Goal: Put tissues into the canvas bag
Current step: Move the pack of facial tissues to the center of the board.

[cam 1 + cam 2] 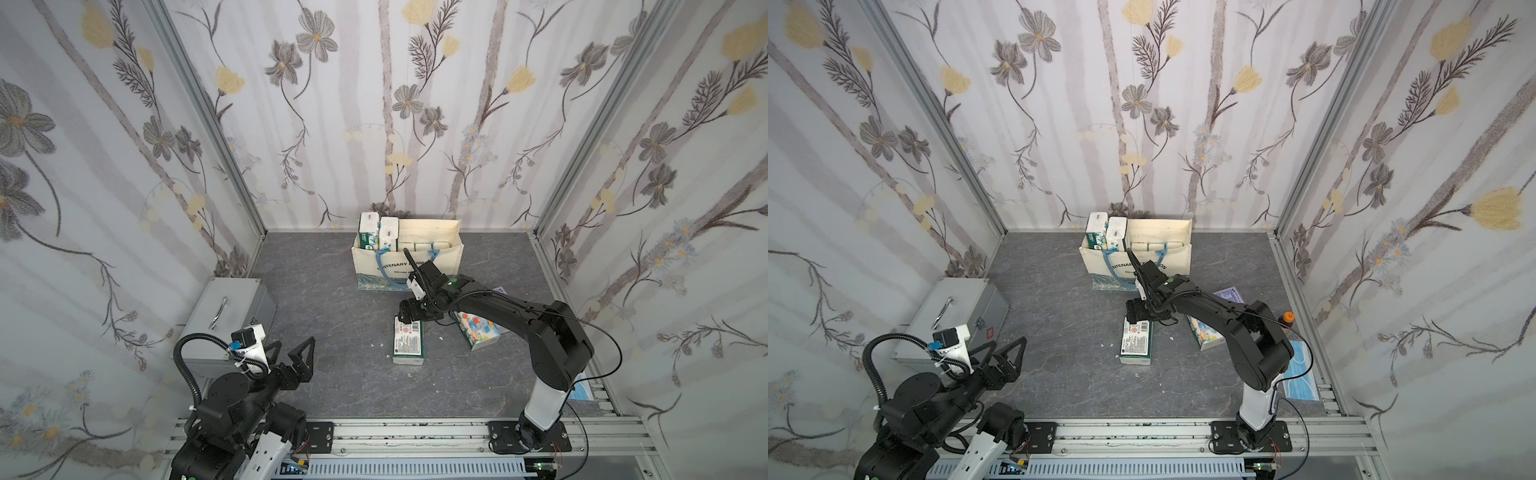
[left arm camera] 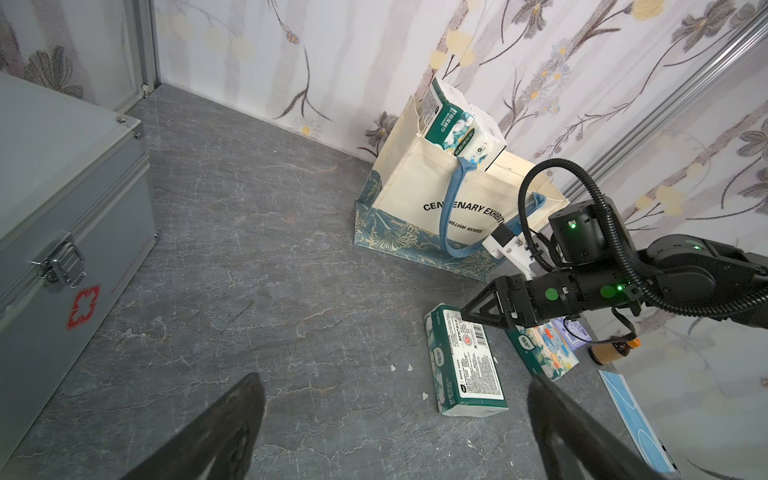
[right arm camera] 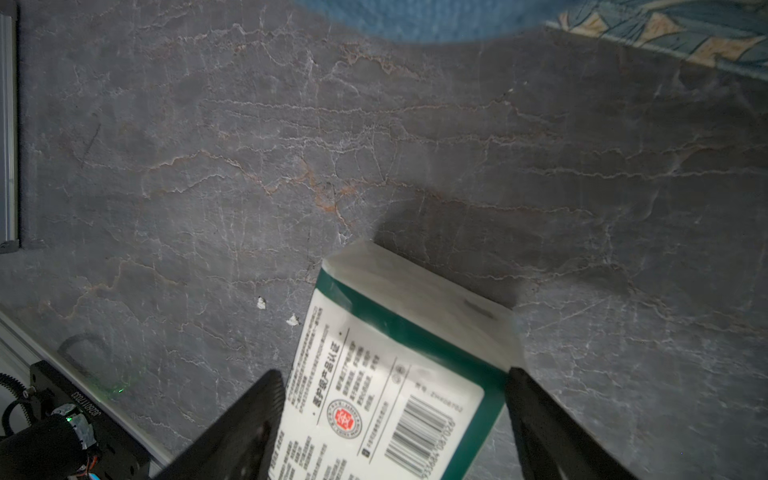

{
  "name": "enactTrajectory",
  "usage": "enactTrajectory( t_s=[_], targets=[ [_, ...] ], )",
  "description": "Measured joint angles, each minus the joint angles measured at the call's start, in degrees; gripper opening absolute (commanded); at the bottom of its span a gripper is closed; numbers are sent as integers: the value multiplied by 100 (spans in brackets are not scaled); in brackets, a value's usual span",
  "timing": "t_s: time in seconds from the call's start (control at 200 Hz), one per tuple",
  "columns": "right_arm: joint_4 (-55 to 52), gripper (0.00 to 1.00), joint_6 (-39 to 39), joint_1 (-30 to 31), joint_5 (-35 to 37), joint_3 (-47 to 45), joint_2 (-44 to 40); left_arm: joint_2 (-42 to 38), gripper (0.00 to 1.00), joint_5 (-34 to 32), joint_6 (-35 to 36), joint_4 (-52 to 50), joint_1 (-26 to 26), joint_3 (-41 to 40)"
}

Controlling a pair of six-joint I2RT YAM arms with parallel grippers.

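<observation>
The canvas bag (image 1: 370, 270) is standing mid-frame in both top views, tissue packs (image 1: 380, 230) poking out; just below, a green tissue pack (image 1: 409, 343) is lying flat, right gripper (image 1: 406, 322) straddling its end, grip unclear; left gripper (image 1: 293, 347) is hovering released, lower left

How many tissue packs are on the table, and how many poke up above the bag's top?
Green pack on the table: 1
Cartoon pack on the table: 1
Poking-up packs in canvas bag: 2
Total: 4
</observation>
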Motion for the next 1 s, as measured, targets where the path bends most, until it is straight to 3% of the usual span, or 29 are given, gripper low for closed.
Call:
enactTrajectory(
  t_s=[0.774, 0.999],
  targets=[
    [461, 82, 590, 997, -501, -699, -391, 0, 100, 0, 0, 0, 0, 0],
    [748, 82, 944, 1049, -678, -1045, -695, -11, 100, 0, 0, 0, 0, 0]
  ],
)
